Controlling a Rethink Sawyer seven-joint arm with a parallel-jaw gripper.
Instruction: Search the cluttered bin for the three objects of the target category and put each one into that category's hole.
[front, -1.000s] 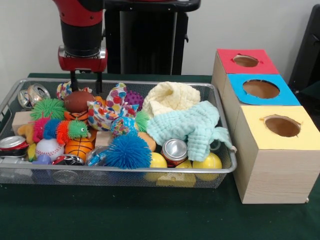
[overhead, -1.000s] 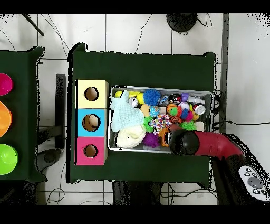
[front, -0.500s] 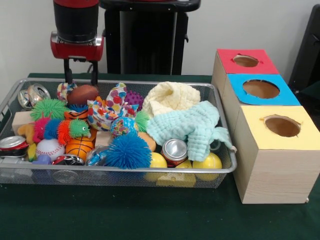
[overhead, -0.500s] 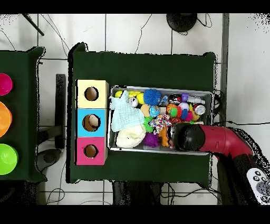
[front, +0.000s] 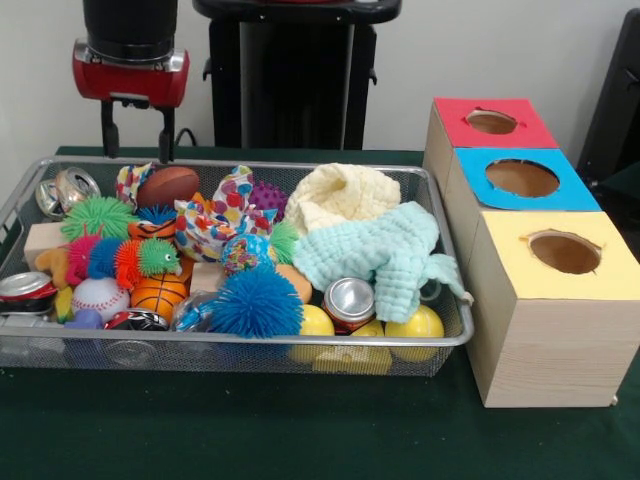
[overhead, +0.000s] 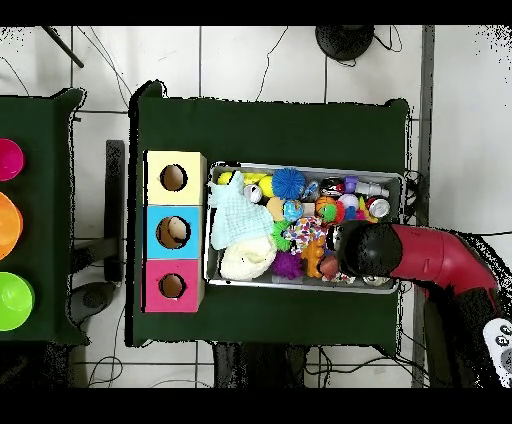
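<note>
From above you saw the red arm (overhead: 425, 255) reaching over the wire bin (overhead: 392, 178) of toys and cloths on the green table (overhead: 270, 125), with the yellow box (overhead: 173, 178), blue box (overhead: 172, 232) and red box (overhead: 171, 286) lined up beside the bin.

Front view sits low and near; overhead looks straight down; both share the bin (front: 240, 345) (overhead: 305, 285).
</note>
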